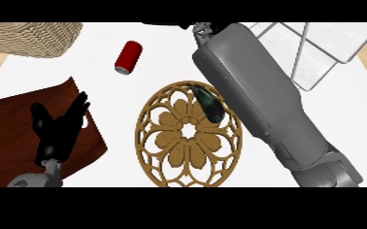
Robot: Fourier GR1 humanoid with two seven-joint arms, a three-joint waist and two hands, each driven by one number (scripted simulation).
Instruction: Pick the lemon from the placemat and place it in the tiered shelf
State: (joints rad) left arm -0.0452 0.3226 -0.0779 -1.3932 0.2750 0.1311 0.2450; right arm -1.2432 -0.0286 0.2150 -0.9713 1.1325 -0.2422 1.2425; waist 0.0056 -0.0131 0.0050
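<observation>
The round brown lattice placemat lies in the middle of the counter. No yellow lemon shows; a dark oval thing lies on the placemat's upper right part, right beside my right forearm. That forearm runs from the lower right up to the view's top edge. Only a black bit of my right hand shows there, left of the tiered shelf, a pale shelf with thin frames at the upper right. Whatever that hand may hold is hidden. My left hand rests open at the lower left, fingers up.
A red can lies on its side on the white counter, up and left of the placemat. A woven basket fills the top left corner. A dark brown wooden board lies under my left hand.
</observation>
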